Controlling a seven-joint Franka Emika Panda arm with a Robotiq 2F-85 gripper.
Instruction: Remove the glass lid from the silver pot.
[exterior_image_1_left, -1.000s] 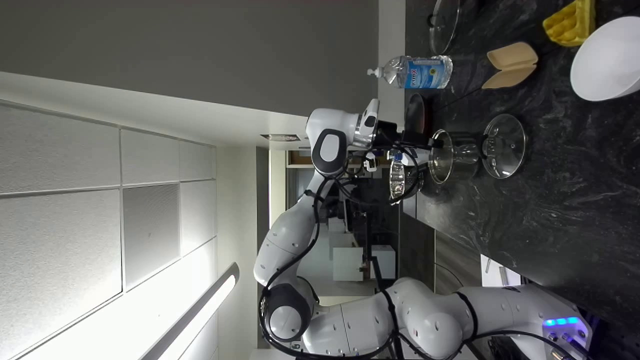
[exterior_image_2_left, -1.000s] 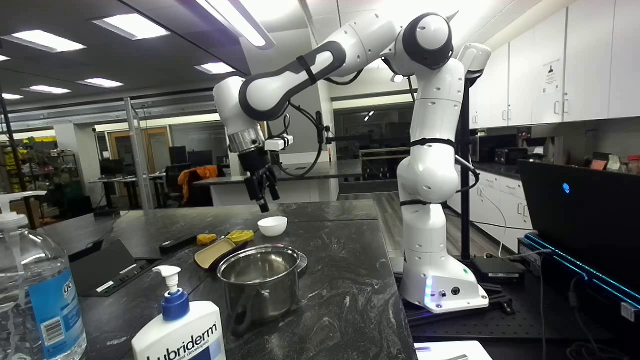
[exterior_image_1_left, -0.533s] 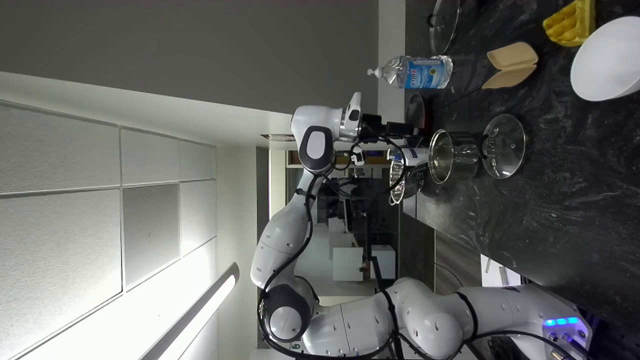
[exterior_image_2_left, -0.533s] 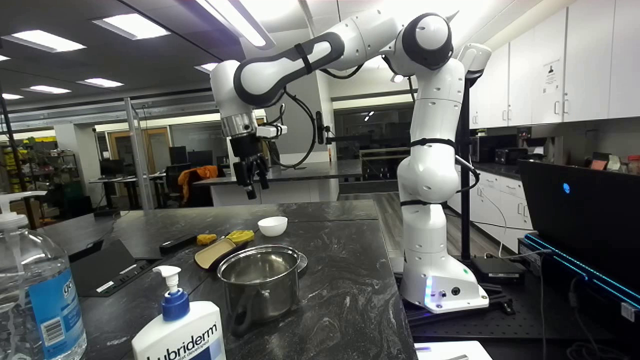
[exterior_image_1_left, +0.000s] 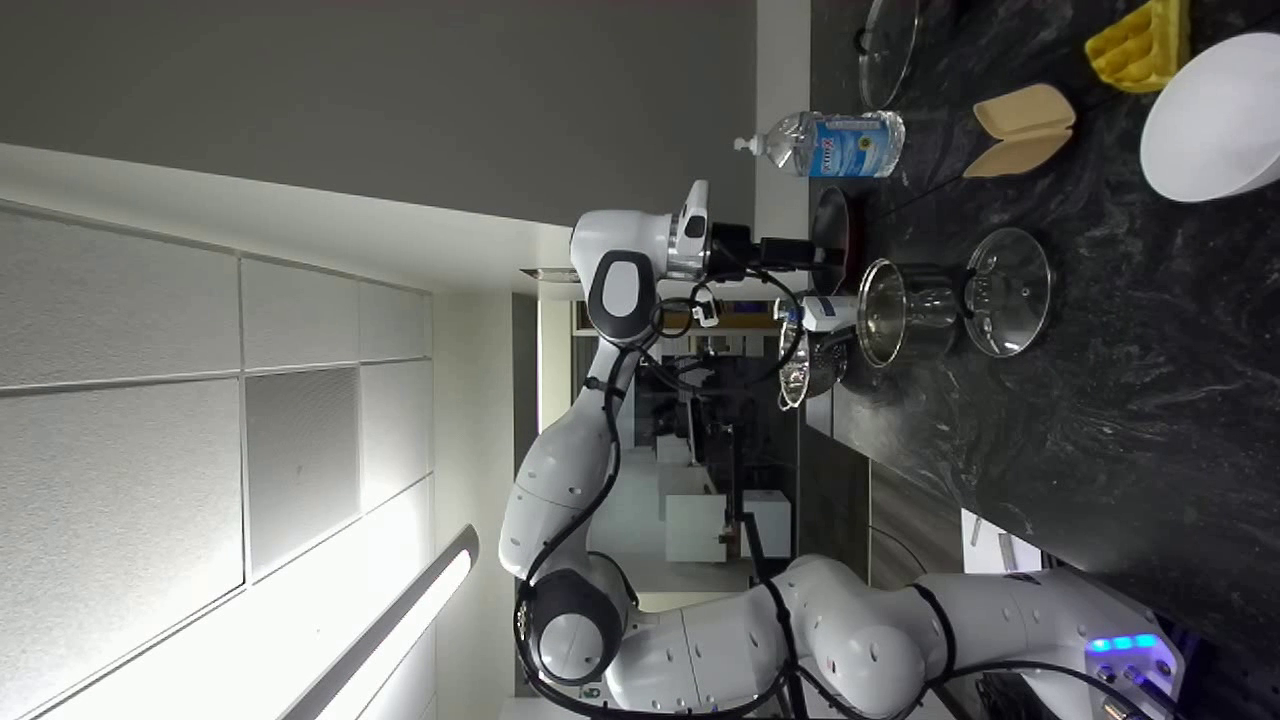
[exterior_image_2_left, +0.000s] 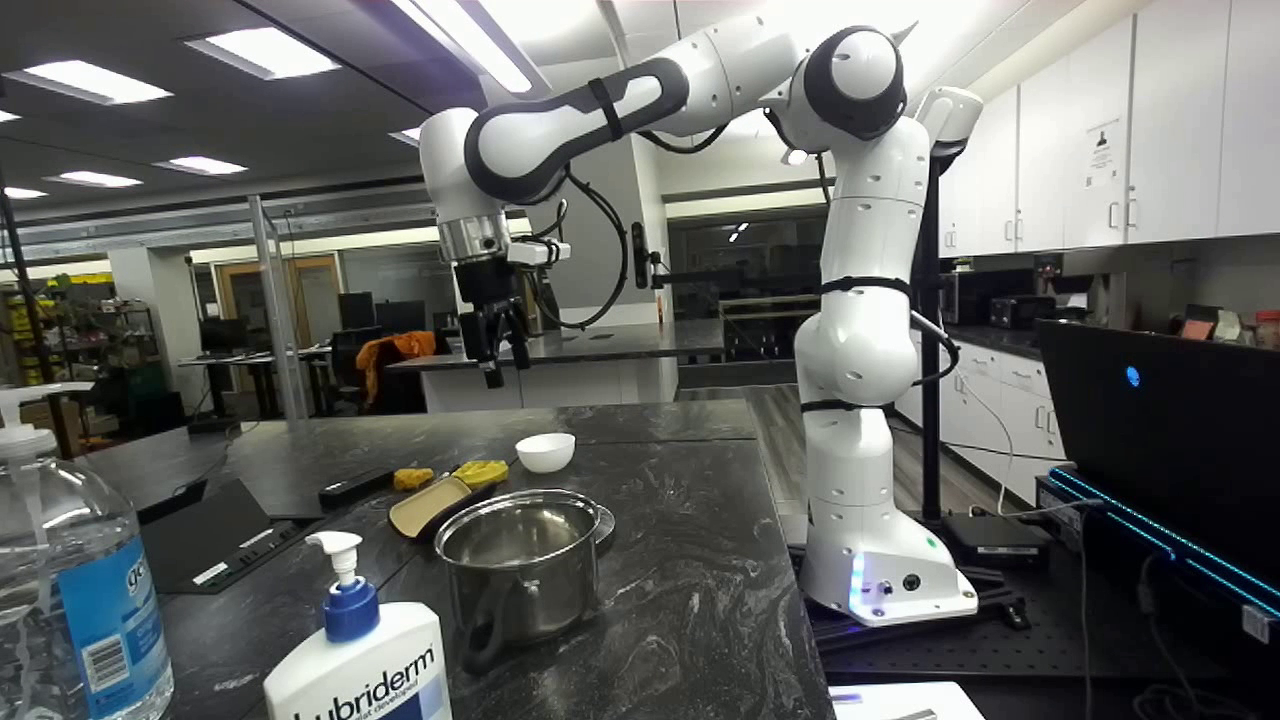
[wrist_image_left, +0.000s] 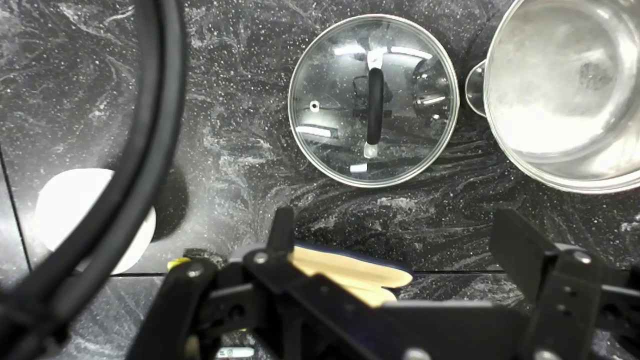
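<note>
We see the glass lid (wrist_image_left: 375, 105) lying handle up on the dark counter (wrist_image_left: 240, 125), just beside the silver pot (wrist_image_left: 560, 90), which stands upright with its mouth uncovered. Above the counter, the gripper (wrist_image_left: 395, 225) hangs with its fingers spread wide, holding nothing. Farther out we find a tan open case (wrist_image_left: 350, 266), a white bowl (wrist_image_left: 75, 205) and, in an exterior view, a white Lubriderm pump bottle (exterior_image_2_left: 365, 660).
</note>
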